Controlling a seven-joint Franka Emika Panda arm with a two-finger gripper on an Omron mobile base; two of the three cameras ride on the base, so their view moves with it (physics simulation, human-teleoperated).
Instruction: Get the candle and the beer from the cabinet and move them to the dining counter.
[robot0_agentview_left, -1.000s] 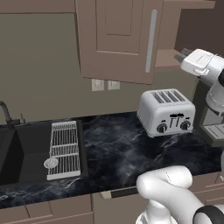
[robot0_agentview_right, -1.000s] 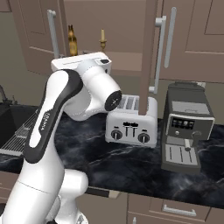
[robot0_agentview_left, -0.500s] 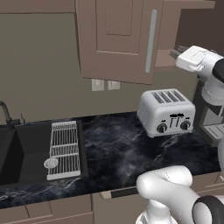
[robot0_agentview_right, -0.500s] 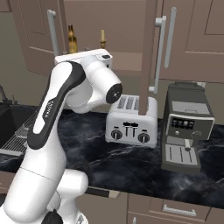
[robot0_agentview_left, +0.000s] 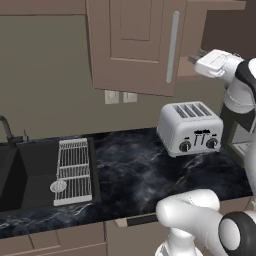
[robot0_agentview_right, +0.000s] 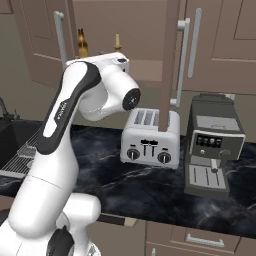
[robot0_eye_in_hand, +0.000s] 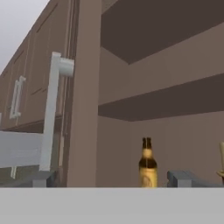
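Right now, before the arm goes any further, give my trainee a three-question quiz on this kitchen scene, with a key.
1. True or false: the beer stands upright inside the open cabinet.
2. In the right base view, the candle stands on which side of the beer: A) left, B) right?
3. Fill in: between the sink and the coffee machine on the worktop sits the ____.

Key: 1 true; 2 B; 3 toaster
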